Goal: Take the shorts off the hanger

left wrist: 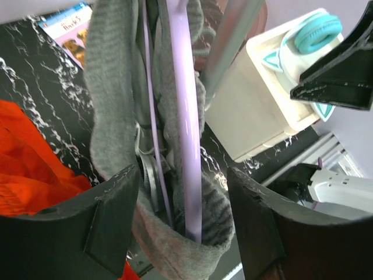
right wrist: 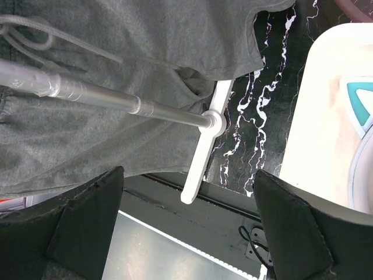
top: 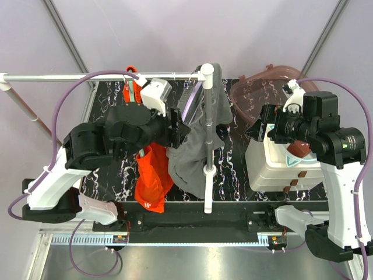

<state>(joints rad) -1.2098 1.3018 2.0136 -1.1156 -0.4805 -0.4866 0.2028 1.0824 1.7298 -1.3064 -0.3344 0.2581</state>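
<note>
The left pincer (left wrist: 183, 192) stands with jaws apart around the grey shorts (left wrist: 111, 105) and the lilac hanger (left wrist: 185, 116) they drape over, low in the left wrist view. It has not clamped. The orange shorts (top: 152, 175) hang just left of it, at the centre of the top view, over the dark surface (top: 111, 99). The right pincer (right wrist: 189, 175) gapes wide and empty at the right. The step seems to be seizing the grey pair. Next comes a pinch on cloth and hanger together, then a pull off the hanger.
</note>
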